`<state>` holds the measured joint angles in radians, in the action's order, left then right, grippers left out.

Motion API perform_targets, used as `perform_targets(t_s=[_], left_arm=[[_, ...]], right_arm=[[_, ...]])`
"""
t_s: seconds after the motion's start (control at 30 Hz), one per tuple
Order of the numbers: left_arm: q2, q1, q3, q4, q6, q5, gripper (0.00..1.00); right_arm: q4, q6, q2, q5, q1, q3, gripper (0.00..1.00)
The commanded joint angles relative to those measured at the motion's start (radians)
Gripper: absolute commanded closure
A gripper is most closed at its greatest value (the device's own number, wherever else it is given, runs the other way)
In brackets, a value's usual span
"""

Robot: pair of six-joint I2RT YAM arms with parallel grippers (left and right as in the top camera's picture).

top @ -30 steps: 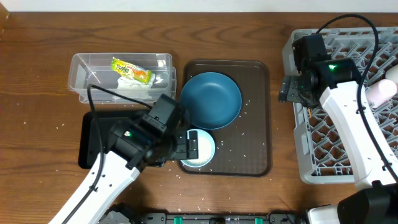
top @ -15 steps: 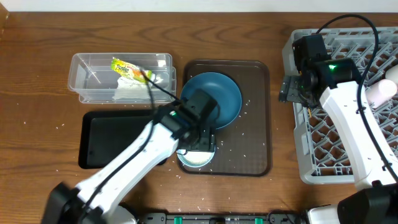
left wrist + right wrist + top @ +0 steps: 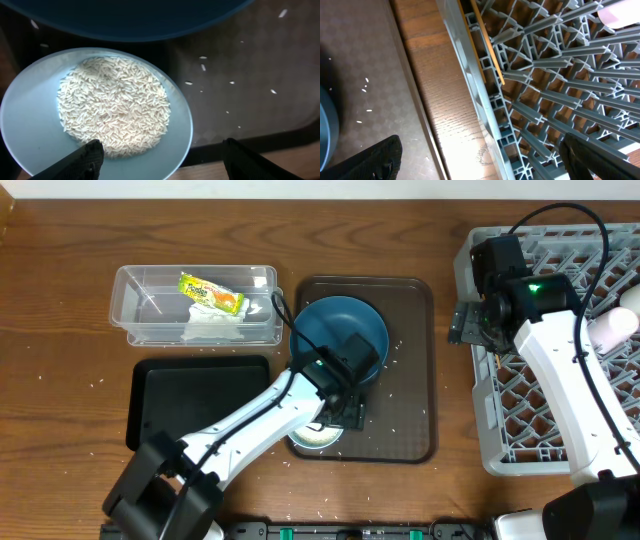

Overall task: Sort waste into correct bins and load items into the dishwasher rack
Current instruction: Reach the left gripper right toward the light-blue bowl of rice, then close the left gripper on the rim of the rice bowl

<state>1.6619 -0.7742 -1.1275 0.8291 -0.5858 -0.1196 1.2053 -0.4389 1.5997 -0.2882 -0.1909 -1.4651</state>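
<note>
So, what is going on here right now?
The left pincer hangs open over a white bowl of rice on the brown tray, beside the blue plate. The right pincer hovers open at the edge of the grey rack. The snack wrapper and tissue lie in the clear tub.
</note>
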Motion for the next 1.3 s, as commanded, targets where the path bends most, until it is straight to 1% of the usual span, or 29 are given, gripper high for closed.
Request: perform_targets(t_s=[0.0,0.07,0.13,0.23,0.47,0.53,0.67,0.7,1.07,1.2,1.27], left_arm=[[0.023,-0.009,0.010,0.002,-0.058,0.054,0.23],[0.028,-0.015,0.010,0.002,-0.069,0.060,0.28],[0.034,-0.025,0.010,0.002,-0.095,0.074,0.29],[0.048,-0.050,0.010,0.002,-0.137,0.111,0.30],[0.074,-0.090,0.010,0.001,-0.187,0.185,0.30],[0.077,-0.093,0.010,-0.002,-0.187,0.185,0.31],[0.083,-0.095,0.011,-0.002,-0.187,0.185,0.43],[0.085,-0.096,0.011,-0.002,-0.187,0.185,0.44],[0.149,-0.143,0.011,-0.027,-0.192,0.184,0.44],[0.149,-0.143,0.011,-0.027,-0.198,0.185,0.48],[0.149,-0.143,0.011,-0.027,-0.198,0.184,0.54]], right_arm=[[-0.001,0.010,-0.005,-0.018,0.008,-0.013,0.01],[-0.001,0.010,-0.005,-0.018,0.008,-0.013,0.01],[-0.001,0.010,-0.005,-0.018,0.008,-0.013,0.01],[-0.001,0.010,-0.005,-0.018,0.008,-0.013,0.01],[-0.001,0.010,-0.005,-0.018,0.008,-0.013,0.01],[-0.001,0.010,-0.005,-0.018,0.008,-0.013,0.01],[-0.001,0.010,-0.005,-0.018,0.008,-0.013,0.01],[-0.001,0.010,-0.005,-0.018,0.008,-0.013,0.01],[-0.001,0.010,-0.005,-0.018,0.008,-0.013,0.01],[-0.001,0.010,-0.005,-0.018,0.008,-0.013,0.01],[-0.001,0.010,-0.005,-0.018,0.008,-0.013,0.01]])
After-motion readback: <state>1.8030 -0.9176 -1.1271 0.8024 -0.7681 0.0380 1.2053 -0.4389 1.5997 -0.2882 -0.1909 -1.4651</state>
